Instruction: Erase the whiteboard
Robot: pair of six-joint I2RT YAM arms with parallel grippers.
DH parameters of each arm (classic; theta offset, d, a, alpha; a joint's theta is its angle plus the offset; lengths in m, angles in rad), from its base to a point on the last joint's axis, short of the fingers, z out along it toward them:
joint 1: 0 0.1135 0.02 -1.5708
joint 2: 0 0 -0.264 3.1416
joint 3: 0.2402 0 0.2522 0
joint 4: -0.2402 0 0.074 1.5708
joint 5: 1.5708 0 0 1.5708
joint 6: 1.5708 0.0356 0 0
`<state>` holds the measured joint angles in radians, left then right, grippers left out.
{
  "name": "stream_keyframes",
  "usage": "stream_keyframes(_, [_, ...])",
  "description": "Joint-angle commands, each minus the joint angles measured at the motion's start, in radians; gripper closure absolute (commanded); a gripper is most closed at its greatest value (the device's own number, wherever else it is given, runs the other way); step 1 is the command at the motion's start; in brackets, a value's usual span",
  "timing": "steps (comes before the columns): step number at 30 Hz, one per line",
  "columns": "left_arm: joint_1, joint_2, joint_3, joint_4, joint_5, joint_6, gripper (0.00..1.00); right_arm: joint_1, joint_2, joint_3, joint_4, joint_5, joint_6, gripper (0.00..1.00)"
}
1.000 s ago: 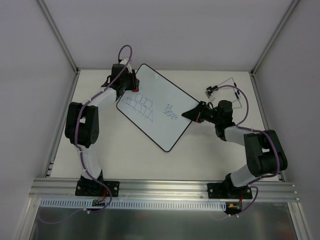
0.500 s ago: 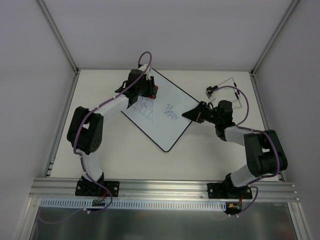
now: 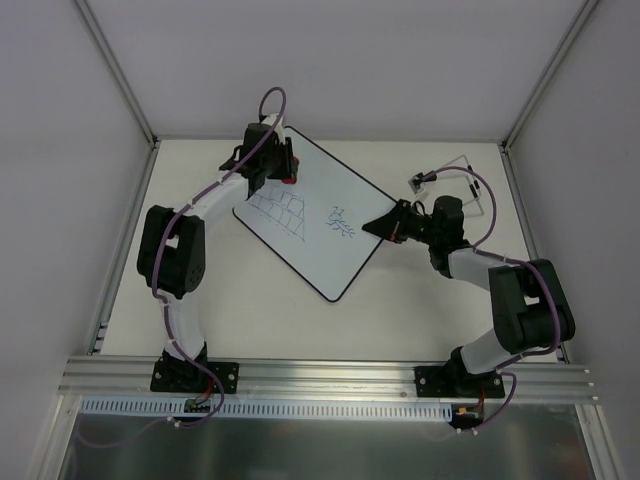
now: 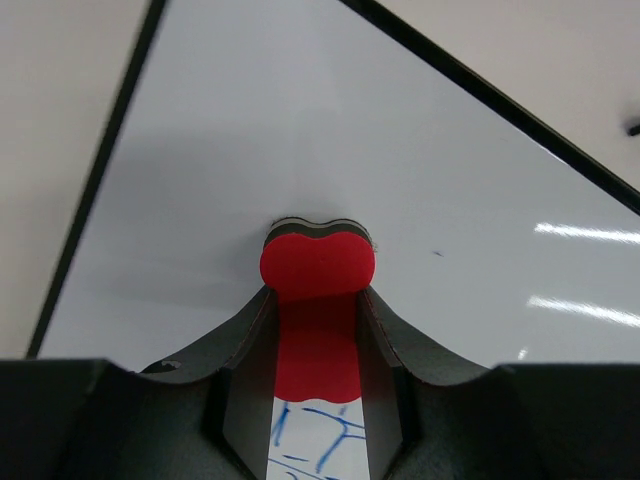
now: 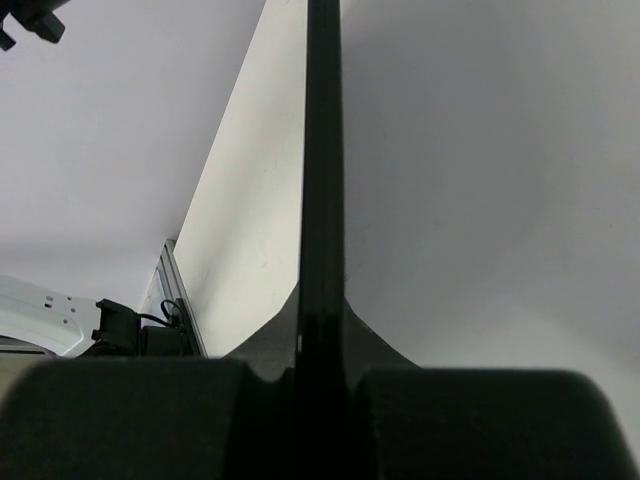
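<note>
Above the pale surface (image 3: 260, 310) the whiteboard (image 3: 320, 255) was held tilted, my right gripper (image 3: 388, 226) clamped on its rim, my left gripper (image 3: 286, 169) pinching the red eraser (image 4: 317, 265) at its clean far corner, grid (image 3: 278, 210) and scribble (image 3: 342, 222) unwiped.

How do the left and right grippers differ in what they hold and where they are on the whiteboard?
The left gripper holds a red eraser against the whiteboard near its far corner; the right gripper clamps the board's right corner. The left one faces the surface, the right one meets the rim edge-on. Both are shut.
</note>
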<state>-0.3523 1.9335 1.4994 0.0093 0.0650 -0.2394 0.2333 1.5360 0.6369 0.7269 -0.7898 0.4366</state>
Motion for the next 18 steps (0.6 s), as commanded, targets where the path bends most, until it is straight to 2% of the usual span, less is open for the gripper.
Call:
stream_keyframes(1, [0.022, 0.082, 0.051, -0.092, -0.059, 0.029, 0.94, 0.064, -0.073, 0.049, 0.052, -0.193, -0.176, 1.00])
stream_keyframes(6, [0.026, 0.120, 0.096, -0.095, -0.047, 0.031, 0.94, 0.067, -0.071, 0.052, 0.039, -0.198, -0.179, 1.00])
stream_keyframes(9, [0.015, 0.125, 0.125, -0.095, 0.042, 0.037, 0.94, 0.074, -0.071, 0.053, 0.016, -0.198, -0.196, 1.00])
stream_keyframes(13, [-0.034, 0.114, 0.145, -0.095, 0.127, 0.144, 0.94, 0.077, -0.073, 0.058, -0.012, -0.190, -0.217, 1.00])
stream_keyframes(18, [-0.086, 0.069, 0.114, -0.095, 0.196, 0.202, 0.94, 0.077, -0.065, 0.066, -0.015, -0.183, -0.220, 1.00])
